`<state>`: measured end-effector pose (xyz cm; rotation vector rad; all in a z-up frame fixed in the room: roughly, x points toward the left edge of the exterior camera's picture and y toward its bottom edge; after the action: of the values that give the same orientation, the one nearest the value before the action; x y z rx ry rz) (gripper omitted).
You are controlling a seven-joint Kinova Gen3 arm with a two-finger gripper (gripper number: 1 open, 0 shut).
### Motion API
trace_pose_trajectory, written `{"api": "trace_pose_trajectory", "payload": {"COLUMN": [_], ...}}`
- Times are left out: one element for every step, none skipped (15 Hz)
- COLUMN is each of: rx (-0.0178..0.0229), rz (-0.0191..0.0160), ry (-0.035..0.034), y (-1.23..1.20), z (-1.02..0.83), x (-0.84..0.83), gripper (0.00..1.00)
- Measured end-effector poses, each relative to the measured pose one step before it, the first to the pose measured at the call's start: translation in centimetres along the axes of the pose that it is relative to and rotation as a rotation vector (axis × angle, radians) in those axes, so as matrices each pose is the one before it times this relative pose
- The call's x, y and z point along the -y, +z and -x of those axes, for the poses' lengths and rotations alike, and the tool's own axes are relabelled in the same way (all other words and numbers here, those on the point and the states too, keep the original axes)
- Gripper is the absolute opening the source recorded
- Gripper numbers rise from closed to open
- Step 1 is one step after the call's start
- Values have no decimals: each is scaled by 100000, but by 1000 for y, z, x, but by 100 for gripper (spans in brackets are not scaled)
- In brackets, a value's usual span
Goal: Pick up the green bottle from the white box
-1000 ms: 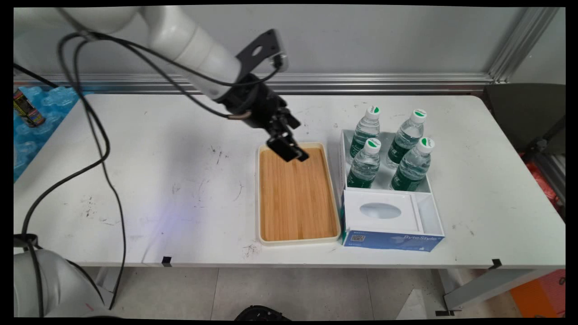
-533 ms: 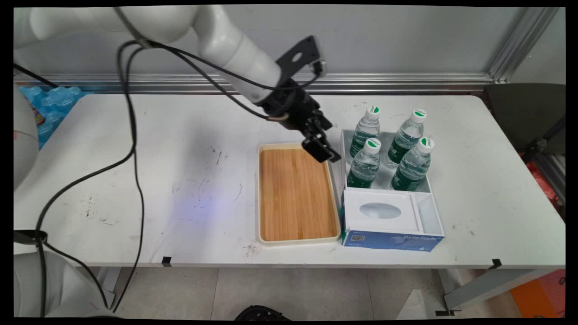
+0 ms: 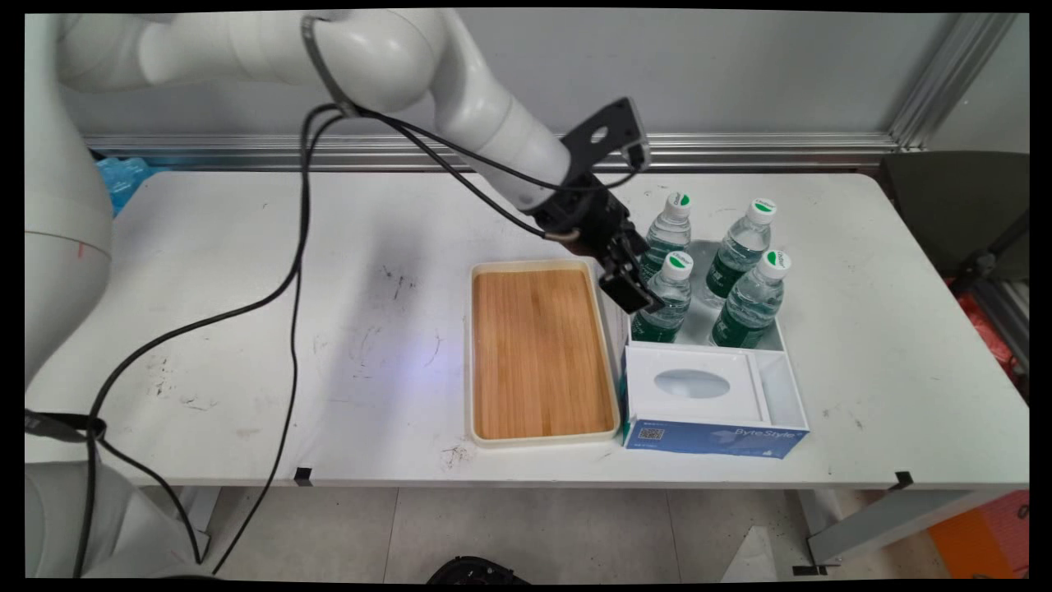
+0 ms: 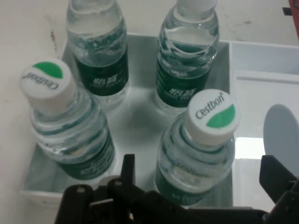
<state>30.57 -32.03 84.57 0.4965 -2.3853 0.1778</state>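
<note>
**Claw over the bottle box**

The black two-finger claw point(image 4: 198, 170) hangs spread wide, empty, over the near-left clear plastic water bottle point(image 3: 662, 300) in the open white box point(image 3: 779, 335). The box holds four such bottles. Only the hand view shows "Cestbon" on the green-and-white caps point(image 4: 211, 114). Only the main view shows one empty bamboo-floored cream tray point(image 3: 538, 352) and the whole of one blue-and-white tissue box point(image 3: 711, 400) on the white table point(image 3: 246, 288).

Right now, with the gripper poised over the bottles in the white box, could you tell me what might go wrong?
The four bottles stand close together, so a finger of the open gripper closing around the near-left bottle might well nudge its neighbour. The gripper also hangs close to the box wall and may clip it.
</note>
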Motion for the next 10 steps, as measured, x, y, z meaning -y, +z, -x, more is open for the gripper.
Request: {"api": "trace_pose_trajectory", "payload": {"rx": [81,147,191,182,66,70,119,294,197,169], "rz": [378,353,397,363,326,323,344,505,400,360], "ry": [78,6,3,-17,-141,-109,-126,-90,16,35], "y": [524,508,594,639,589,475,423,458,295,247], "z": [-37,-14,-14,4,2,-21,-5,19,-6,-5], "x": [90,86,95,126,133,99,92,122,91,127], "gripper": [100,100,100,100,100,100,100,100,100,100]}}
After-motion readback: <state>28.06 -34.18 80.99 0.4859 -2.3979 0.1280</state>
